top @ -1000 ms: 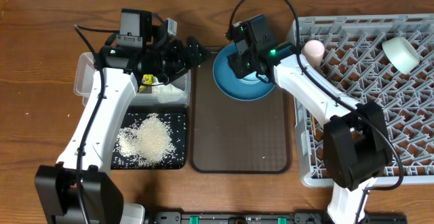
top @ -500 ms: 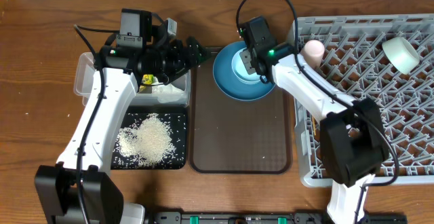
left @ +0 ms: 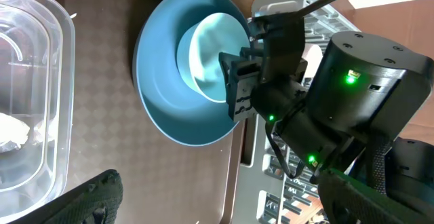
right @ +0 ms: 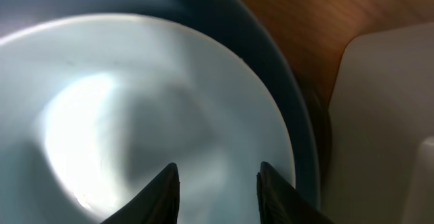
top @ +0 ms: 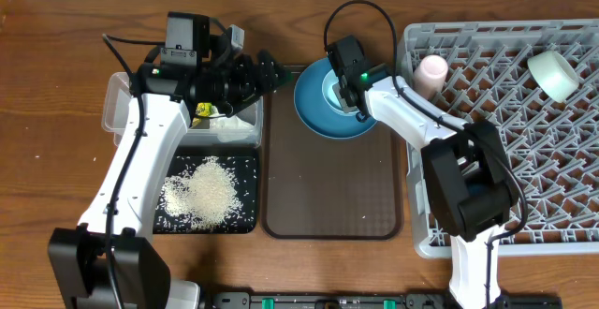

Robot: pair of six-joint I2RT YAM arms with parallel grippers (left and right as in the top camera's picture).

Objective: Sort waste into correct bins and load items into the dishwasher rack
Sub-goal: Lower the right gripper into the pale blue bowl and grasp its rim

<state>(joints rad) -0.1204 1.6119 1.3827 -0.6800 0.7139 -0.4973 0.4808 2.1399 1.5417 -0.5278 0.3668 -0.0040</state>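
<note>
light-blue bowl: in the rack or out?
Out. The light-blue bowl sits on the dark-blue plate on the brown tray, beside the rack.

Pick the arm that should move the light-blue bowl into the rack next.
Right. Its end effector hangs directly over the light-blue bowl on the plate, fingers apart, and the rack lies on its side. The left end effector is open near the clear tub, farther from both.

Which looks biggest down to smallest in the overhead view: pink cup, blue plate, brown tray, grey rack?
1. grey rack
2. brown tray
3. blue plate
4. pink cup
No two look close in size.
</note>
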